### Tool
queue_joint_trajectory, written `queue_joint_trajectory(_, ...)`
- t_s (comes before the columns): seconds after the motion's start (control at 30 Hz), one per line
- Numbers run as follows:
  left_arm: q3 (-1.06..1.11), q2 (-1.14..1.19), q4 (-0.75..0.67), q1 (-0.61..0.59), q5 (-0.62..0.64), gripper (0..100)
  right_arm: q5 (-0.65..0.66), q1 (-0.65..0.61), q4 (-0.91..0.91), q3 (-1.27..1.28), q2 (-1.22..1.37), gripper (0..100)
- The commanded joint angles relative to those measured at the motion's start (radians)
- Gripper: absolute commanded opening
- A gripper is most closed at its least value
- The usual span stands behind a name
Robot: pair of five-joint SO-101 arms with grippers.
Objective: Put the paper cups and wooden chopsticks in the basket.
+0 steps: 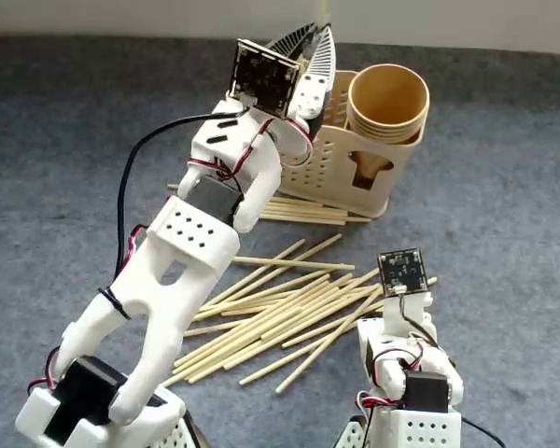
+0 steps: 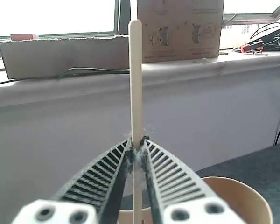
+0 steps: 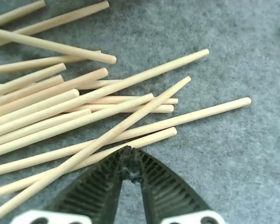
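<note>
Pinches one chopstick (image 2: 136,79) upright in the left gripper (image 2: 137,142), above the basket (image 1: 373,177) (stacked paper cups (image 1: 389,98) already inside). Rests the right gripper (image 3: 130,156), tips together on nothing, at the edge of the loose chopsticks (image 3: 37,107) on the grey carpet (image 3: 233,46).

The left arm (image 1: 194,235) hides part of the basket (image 1: 334,161).

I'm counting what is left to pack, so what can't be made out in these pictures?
- High view: the compartment of the basket beside the paper cups is mostly hidden by the left gripper.
- Left wrist view: the lower end of the held chopstick runs off the picture's edge between the fingers.
- High view: part of the chopstick pile lies under the left arm.
</note>
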Motion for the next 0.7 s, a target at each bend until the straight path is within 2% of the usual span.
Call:
queue_joint_trajectory(0.0, -0.022, -0.008, 0.003, -0.004, 0.003, 3, 0.009, 0.008, -0.001, 0.154, -0.012, 0.6)
queue_joint_trajectory(0.17, -0.096, -0.01, 0.247, -0.008, 0.003, 12, 0.009, 0.008, -0.001, 0.154, -0.012, 0.6)
queue_joint_trajectory(0.47, -0.286, -0.012, 0.663, -0.036, 0.005, 12, 0.009, 0.008, -0.001, 0.154, -0.012, 0.6)
queue_joint_trajectory(0.67, -0.4, -0.012, 1.011, -0.031, 0.003, 12, 0.009, 0.008, -0.001, 0.154, -0.012, 0.6)
